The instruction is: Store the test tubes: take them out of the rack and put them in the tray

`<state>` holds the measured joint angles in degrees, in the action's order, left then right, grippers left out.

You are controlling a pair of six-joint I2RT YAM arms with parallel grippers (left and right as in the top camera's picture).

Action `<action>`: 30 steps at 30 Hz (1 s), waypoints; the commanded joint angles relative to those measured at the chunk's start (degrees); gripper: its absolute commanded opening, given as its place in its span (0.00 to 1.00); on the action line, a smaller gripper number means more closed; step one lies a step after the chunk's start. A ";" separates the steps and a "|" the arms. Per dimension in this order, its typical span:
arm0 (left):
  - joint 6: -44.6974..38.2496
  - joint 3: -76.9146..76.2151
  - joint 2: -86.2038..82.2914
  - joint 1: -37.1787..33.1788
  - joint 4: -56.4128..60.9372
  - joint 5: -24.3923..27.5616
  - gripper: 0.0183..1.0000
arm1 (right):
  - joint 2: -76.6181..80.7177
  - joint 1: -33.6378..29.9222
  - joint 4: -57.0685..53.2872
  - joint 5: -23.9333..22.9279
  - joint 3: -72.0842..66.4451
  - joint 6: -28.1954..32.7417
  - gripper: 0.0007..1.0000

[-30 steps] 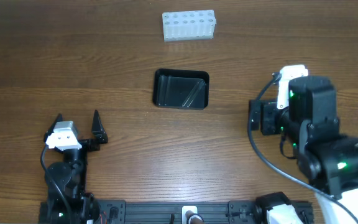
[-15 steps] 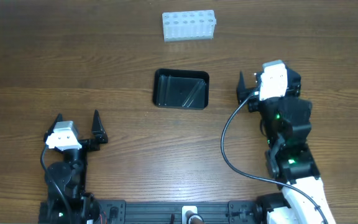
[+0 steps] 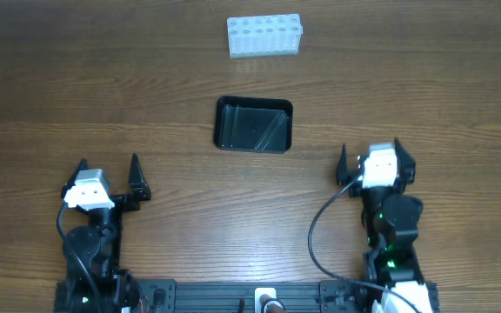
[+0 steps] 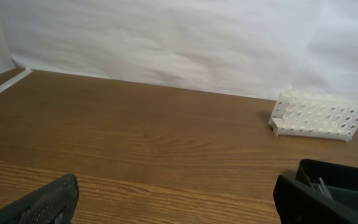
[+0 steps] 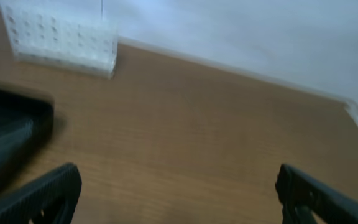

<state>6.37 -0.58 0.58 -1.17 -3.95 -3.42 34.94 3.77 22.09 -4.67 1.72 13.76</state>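
the tubes (image 3: 268, 130) lie flat in the black tray (image 3: 218, 126), slanted across its floor. the tray sits mid-table (image 3: 146, 69). the white rack (image 3: 264, 36) stands well apart from it, farther from the arms and close to the table's far edge. whether any tube stands in the rack cannot be told.

the left arm is folded close over its base at the near left. its gripper (image 3: 109, 163) is high and points up the table, well apart from the tray, with the jaws spread wide on nothing. in its wrist view the tray's corner (image 4: 353, 180) shows near, the rack (image 4: 316, 115) beyond.

the right arm is folded the same way at the near right. its gripper (image 3: 370, 146) is off the tray's right near corner and apart from it, and it points toward the far side. its jaws are wide apart and empty.
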 commanded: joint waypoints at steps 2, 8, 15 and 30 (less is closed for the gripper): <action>-1.05 0.24 -0.42 -0.35 0.02 0.15 1.00 | -10.75 -0.48 -13.68 0.72 -1.40 0.00 0.99; -1.05 0.24 -0.42 -0.35 0.02 0.13 1.00 | -23.21 -0.48 -26.03 1.16 -1.40 0.02 0.99; -1.05 0.24 -0.42 -0.35 0.02 0.15 1.00 | -35.04 -0.96 -25.75 1.18 -1.40 0.02 0.99; -1.03 0.24 -0.42 -0.35 0.02 0.15 1.00 | -34.67 -1.18 -26.14 1.86 -1.40 -3.85 0.99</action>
<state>6.37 -0.58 0.58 -1.17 -3.99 -3.42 0.80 3.11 -3.84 -3.73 0.62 13.19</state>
